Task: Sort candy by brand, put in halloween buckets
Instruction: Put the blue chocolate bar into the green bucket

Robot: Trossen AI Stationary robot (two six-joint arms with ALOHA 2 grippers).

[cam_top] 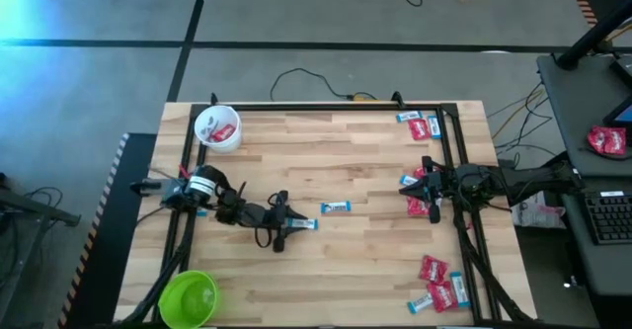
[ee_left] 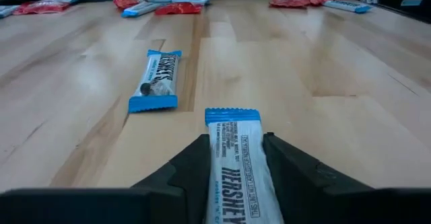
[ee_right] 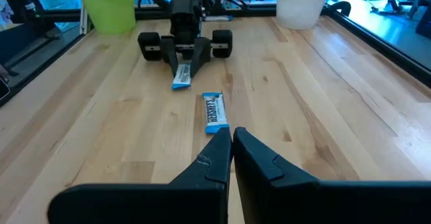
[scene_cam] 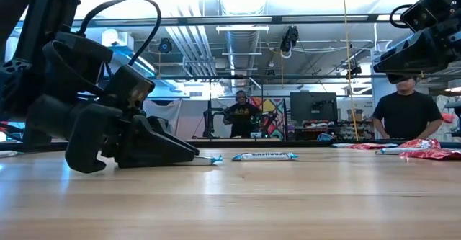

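Candy (cam_top: 423, 126): sorted only in small part, with most pieces left loose on the table (cam_top: 355, 265).

Starting at the left:
- Noted a white bucket (cam_top: 219, 110) at the far left corner, with a few red pieces (cam_top: 223, 131) already inside.
- Noted a green bucket (cam_top: 166, 287) at the near left corner. Saw no candy in it.
- Found the left gripper (cam_top: 296, 223) low on the table between the two buckets. Found a blue bar (ee_left: 232, 170) lengthwise between its fingers (ee_left: 185, 173), which pressed against both long edges. Judged this a grip just taken, with the bar flat on the wood and not yet lifted.
- Found a second blue bar (cam_top: 336, 207) just beyond the held one, lying free near the table's middle.
- Found the right gripper (ee_right: 227, 135) at the right side with its fingers shut on nothing, pointed at the middle, apparently waiting.
- Counted three mixed groups of red and blue pieces along the right edge: far corner, beside the right gripper (cam_top: 420, 206), and near corner (cam_top: 439, 287).

Remaining work, as judged: lift the held bar and carry it to a bucket, probably the green one. Then clear the middle bar and all three groups on the right.
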